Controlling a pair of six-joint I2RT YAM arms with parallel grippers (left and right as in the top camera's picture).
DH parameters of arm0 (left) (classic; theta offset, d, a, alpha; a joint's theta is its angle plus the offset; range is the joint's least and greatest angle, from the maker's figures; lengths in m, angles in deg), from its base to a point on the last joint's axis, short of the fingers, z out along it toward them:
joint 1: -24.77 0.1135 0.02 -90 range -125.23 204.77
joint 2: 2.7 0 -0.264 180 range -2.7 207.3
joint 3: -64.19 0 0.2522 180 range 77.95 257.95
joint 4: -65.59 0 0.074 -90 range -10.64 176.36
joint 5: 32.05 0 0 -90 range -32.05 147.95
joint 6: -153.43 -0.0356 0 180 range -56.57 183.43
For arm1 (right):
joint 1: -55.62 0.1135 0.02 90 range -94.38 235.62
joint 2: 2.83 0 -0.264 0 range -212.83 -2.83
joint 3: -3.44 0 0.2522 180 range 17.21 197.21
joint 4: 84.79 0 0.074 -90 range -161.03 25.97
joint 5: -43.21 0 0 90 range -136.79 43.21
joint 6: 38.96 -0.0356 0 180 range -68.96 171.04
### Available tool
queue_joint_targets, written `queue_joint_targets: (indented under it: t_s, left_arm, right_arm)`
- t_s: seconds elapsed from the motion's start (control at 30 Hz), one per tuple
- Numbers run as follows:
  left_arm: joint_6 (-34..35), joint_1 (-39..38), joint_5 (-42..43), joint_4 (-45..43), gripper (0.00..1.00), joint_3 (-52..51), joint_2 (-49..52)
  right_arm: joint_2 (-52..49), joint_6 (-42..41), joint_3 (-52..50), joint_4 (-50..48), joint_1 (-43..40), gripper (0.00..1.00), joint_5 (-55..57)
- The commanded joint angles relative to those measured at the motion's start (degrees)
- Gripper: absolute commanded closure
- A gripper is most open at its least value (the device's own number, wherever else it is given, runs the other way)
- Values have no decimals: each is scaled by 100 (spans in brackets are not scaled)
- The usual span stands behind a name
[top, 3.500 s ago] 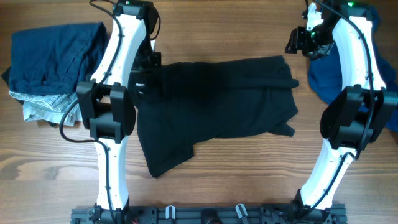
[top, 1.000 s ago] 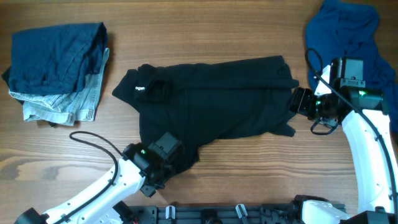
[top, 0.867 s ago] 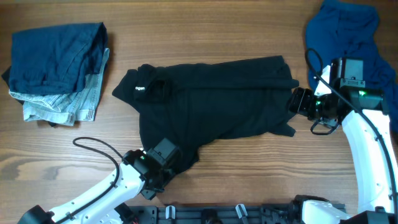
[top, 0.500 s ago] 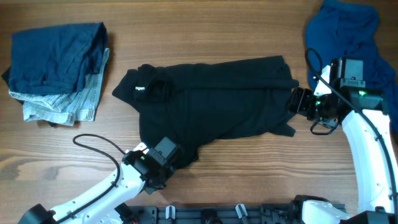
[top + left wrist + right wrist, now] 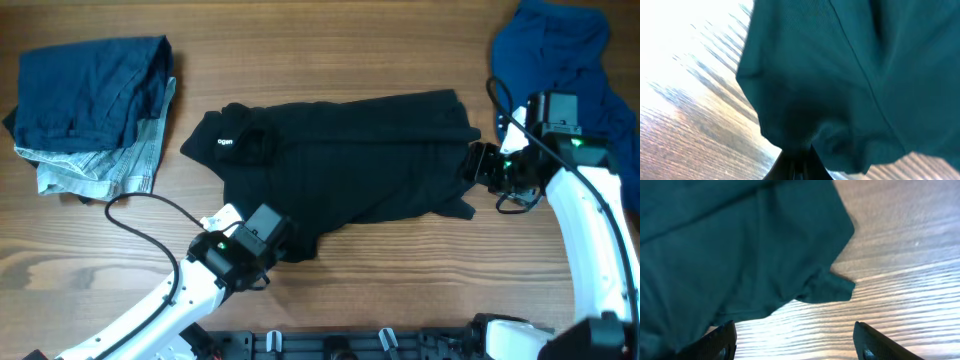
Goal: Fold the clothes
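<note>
Starting the fold, your left claw (image 5: 796, 160) is pinched on the lower corner of the black garment (image 5: 350, 160) spread on the desk (image 5: 400, 285), right claw (image 5: 797, 339) gaping beside its hem; close that next.

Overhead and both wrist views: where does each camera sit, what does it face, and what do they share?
Overhead: above the table, looking straight down; left gripper and right gripper show.
Left wrist: low at a corner of the black garment; left gripper pinching it.
Right wrist: low at its right edge; right gripper open.
Shared: all see the black garment.
</note>
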State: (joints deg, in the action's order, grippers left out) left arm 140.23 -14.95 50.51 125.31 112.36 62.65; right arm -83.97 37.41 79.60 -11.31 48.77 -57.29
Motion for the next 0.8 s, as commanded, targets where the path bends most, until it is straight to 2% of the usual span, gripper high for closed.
queue_joint_targets:
  t_s: [0.0,0.13,0.27,0.43,0.53,0.57,0.63,0.67,0.7,0.73,0.77]
  left_arm:
    - [-190,372,-251,13,96,59,-50]
    - [-332,595,-254,-11,96,59,-50]
    - [-332,595,-254,-33,96,59,-50]
    - [-332,592,-319,-33,96,59,-50]
    - [-332,595,-341,-31,96,59,-50]
    - [-332,595,-358,-33,96,59,-50]
    - [-332,595,-358,-31,96,59,-50]
    - [-332,595,-358,-33,96,59,-46]
    - [-332,595,-361,-33,96,59,-46]
    - [-337,595,-385,-28,96,59,-46]
    - [-450,595,-422,-46,96,59,-46]
  right_arm:
    - [-544,-402,-476,-223,2,26,328]
    - [-905,-417,-933,-787,2,26,326]
    - [-909,-232,-1283,-1513,2,32,334]
    - [-920,-157,-1869,-2337,2,33,345]
    - [-931,-179,-2033,-2509,4,35,343]
    - [-931,-201,-2050,-2520,4,38,341]
    - [-931,-203,-2050,-2520,4,50,323]
    - [-931,-203,-2050,-2518,4,66,317]
    - [-931,-240,-2050,-2522,4,78,302]
    - [-931,-348,-2050,-2522,2,95,299]
    - [-929,-435,-2044,-2520,2,96,299]
